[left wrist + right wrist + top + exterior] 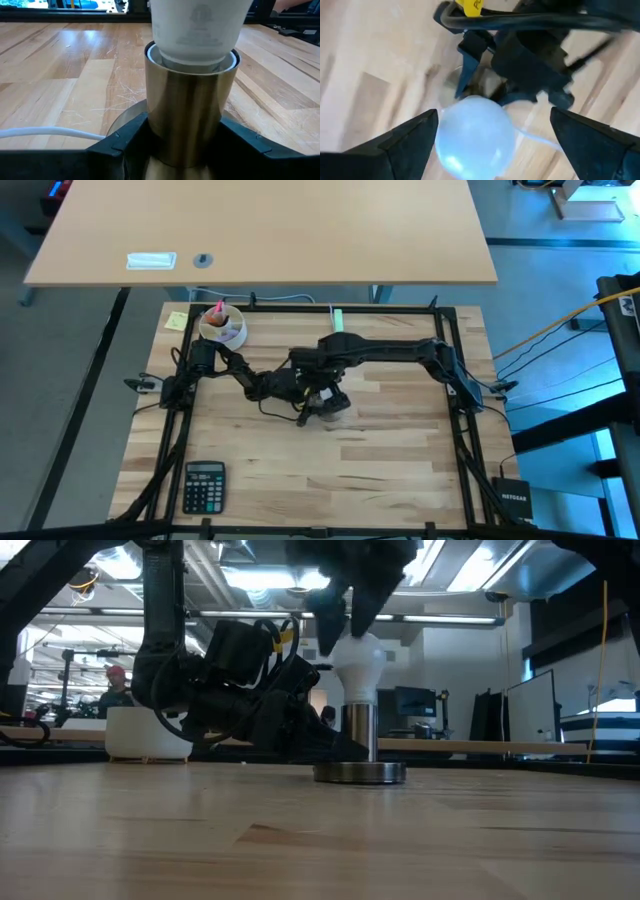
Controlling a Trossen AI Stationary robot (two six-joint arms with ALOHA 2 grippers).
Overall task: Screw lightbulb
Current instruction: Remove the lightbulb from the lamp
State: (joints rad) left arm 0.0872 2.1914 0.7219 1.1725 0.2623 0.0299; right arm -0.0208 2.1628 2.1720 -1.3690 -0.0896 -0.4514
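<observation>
Nearest the lens in the left wrist view, the left gripper (182, 150) clamps its two dark fingers (117, 145) against opposite sides of the brassy socket (190, 110), partly closed to the cylinder's width. The lightbulb (197, 25) sits upright in the socket's mouth, its white neck just inside the rim. A thin white cord (50, 132) runs across the table (60, 65) beside the socket.

The right gripper (492, 135) hangs directly above the lightbulb (475, 135) with its fingers (400, 142) spread wide; on one side a clear gap separates finger and glass (on the other, contact cannot be ruled out), so nothing is gripped.

In the low view the socket (359, 735) stands on a round metal foot (360, 773) on the pale wooden table (300, 840), with the lightbulb (359, 665) on top, the left gripper (325, 745) just beside the socket and the right gripper (350, 600) over the bulb. Beyond the table lies an open workshop with ceiling lights, monitors and a person in a red cap (116, 682) far behind the socket.

The high view shows the table's other contents: a calculator (204, 486) well apart from the socket toward the near edge, and a white cup (222, 325) and a pale green block (338, 318) at the far edge.
</observation>
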